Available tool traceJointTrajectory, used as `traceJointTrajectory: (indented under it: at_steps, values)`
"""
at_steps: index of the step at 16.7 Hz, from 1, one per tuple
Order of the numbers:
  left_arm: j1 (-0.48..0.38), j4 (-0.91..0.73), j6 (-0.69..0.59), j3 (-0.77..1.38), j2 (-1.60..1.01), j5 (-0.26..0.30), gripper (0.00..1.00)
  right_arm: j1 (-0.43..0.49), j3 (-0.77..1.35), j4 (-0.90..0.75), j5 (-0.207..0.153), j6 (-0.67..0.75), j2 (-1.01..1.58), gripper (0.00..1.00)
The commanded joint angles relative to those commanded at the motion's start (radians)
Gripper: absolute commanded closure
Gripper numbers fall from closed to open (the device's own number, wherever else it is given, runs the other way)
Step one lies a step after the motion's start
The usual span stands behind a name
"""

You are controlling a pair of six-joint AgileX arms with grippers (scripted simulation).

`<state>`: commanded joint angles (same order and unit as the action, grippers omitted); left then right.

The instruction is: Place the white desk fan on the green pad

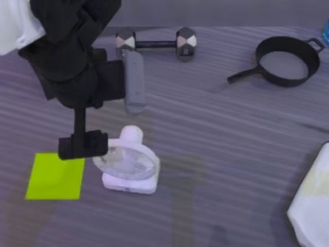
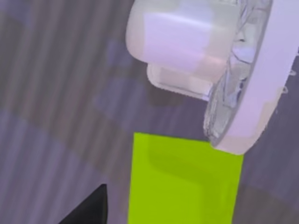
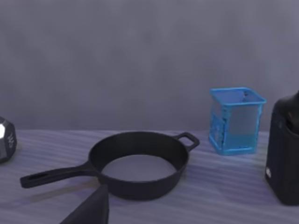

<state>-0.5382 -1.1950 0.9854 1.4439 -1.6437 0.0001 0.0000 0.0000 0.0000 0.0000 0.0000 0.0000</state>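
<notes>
The white desk fan (image 1: pixel 128 165) stands on its square base on the table, just right of the green pad (image 1: pixel 55 176) and off it. My left gripper (image 1: pixel 82 145) hangs open above the pad's far right corner, beside the fan's left rim, with nothing between its fingers. In the left wrist view the fan (image 2: pixel 201 51) fills the upper part, its motor housing and grille rim close by. The green pad (image 2: pixel 184 182) lies beneath, and one dark fingertip (image 2: pixel 91 210) shows beside it. My right gripper (image 3: pixel 133 218) is parked out of the top view, open, facing a skillet.
A dumbbell (image 1: pixel 155 43) lies behind the fan. A black skillet (image 1: pixel 285 60) sits at the back right, with a blue basket (image 3: pixel 236 120) and a black object (image 3: pixel 282 154) nearby. A large white faceted object (image 1: pixel 313 206) occupies the front right.
</notes>
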Motion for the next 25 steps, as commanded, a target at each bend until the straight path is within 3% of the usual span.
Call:
traceJointTrajectory:
  at_steps: [5, 10, 19, 23, 25]
  values:
    - [-0.066, -0.141, 0.122, 0.182, -0.209, 0.001, 0.0, 0.0, 0.0, 0.0, 0.0, 0.0, 0.0, 0.0]
    - [-0.07, -0.149, 0.129, 0.191, -0.22, 0.001, 0.0, 0.0, 0.0, 0.0, 0.0, 0.0, 0.0, 0.0]
    - [-0.068, 0.037, 0.131, 0.022, -0.235, 0.001, 0.0, 0.0, 0.0, 0.0, 0.0, 0.0, 0.0, 0.0]
    - [-0.068, 0.044, 0.131, 0.014, -0.236, 0.001, 0.0, 0.0, 0.0, 0.0, 0.0, 0.0, 0.0, 0.0]
    - [-0.068, 0.044, 0.131, 0.014, -0.236, 0.001, 0.15, 0.0, 0.0, 0.0, 0.0, 0.0, 0.0, 0.0]
